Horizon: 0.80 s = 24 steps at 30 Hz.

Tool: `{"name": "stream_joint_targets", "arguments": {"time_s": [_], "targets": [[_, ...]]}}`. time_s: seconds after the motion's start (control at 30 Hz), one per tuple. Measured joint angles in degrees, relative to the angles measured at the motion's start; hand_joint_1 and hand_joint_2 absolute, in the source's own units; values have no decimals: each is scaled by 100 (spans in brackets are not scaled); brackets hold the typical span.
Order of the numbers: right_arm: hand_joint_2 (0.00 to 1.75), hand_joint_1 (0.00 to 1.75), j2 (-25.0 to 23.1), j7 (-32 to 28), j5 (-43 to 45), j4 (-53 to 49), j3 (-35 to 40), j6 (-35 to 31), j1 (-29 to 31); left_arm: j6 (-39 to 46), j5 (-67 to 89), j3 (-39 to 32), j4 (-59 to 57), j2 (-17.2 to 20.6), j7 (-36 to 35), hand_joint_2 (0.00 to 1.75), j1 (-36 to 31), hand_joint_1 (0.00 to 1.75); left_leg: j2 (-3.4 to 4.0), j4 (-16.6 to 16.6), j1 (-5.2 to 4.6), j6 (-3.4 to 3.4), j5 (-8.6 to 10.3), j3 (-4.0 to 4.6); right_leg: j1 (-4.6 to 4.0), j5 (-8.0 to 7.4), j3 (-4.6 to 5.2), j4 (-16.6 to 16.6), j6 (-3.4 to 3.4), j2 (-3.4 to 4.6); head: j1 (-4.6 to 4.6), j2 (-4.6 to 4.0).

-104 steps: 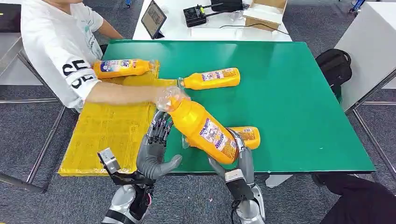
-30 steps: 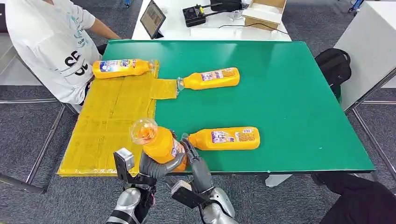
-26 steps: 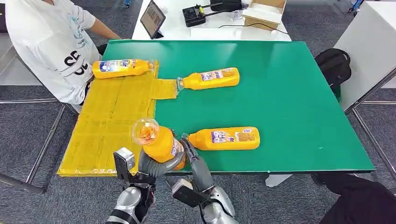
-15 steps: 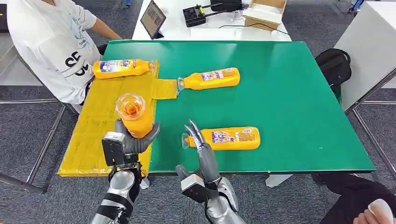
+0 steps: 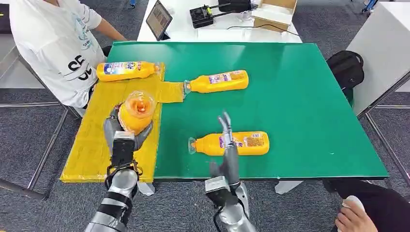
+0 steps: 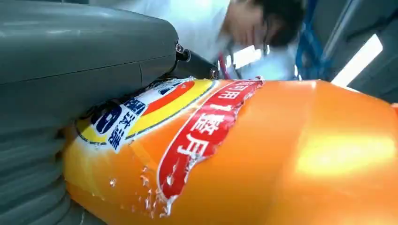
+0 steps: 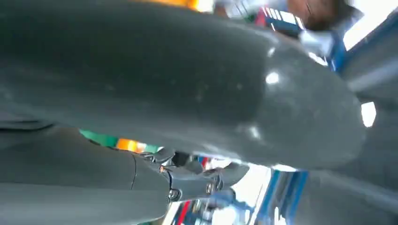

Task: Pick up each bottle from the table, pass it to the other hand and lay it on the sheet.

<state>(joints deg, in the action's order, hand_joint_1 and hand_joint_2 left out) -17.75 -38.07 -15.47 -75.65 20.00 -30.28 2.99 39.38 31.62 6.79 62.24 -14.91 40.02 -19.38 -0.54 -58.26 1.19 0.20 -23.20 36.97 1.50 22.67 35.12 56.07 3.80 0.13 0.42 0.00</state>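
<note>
My left hand [image 5: 122,133] grips an orange bottle [image 5: 135,113] upright, its clear cap toward the camera, above the yellow sheet [image 5: 101,130] on the table's left side. In the left wrist view the same bottle [image 6: 263,154] lies against my hand [image 6: 70,70], label showing. My right hand [image 5: 228,150] is raised with straight fingers, holding nothing, in front of a second orange bottle [image 5: 244,143] lying on the green table [image 5: 300,96]. A third bottle [image 5: 217,81] lies near the sheet's far corner. Another bottle [image 5: 124,70] lies on the sheet's far end.
A person in a white shirt [image 5: 58,43] sits at the table's far left by the sheet. Behind the table a white desk [image 5: 193,29] carries a tablet [image 5: 158,19], a black device and a cardboard box. A black bag [image 5: 345,67] lies on the floor at right.
The bottle passed from my right hand to my left hand, which carried it left and farther out over the sheet. My right hand let go and rose.
</note>
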Motion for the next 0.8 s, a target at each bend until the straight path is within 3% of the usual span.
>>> {"name": "stream_joint_targets", "arguments": {"time_s": [0.17,0.3,0.57,0.8], "targets": [[0,0,26,0,408,-482,46,-179,-106,50,4187,-1689,-556,-48,-154,175,-517,175,5,0,1,-1,1,-2,1,-1,2,2,-1,1,0,0],[0,0,46,0,554,-696,87,-199,-130,55,5529,-2463,-1069,-2,-1178,175,-798,175,5,0,1,-1,1,-1,1,-1,4,2,-1,5,2,0],[0,0,53,0,697,-826,92,-137,-126,55,5819,-2189,-2400,579,-2617,175,-1179,175,6,0,1,-1,1,0,0,0,5,2,-1,6,2,0],[0,0,53,0,723,-817,94,-109,-120,59,5814,-1582,-3413,914,-3064,175,-1422,175,4,0,1,-1,1,0,1,-1,3,2,-1,5,4,0]]}}
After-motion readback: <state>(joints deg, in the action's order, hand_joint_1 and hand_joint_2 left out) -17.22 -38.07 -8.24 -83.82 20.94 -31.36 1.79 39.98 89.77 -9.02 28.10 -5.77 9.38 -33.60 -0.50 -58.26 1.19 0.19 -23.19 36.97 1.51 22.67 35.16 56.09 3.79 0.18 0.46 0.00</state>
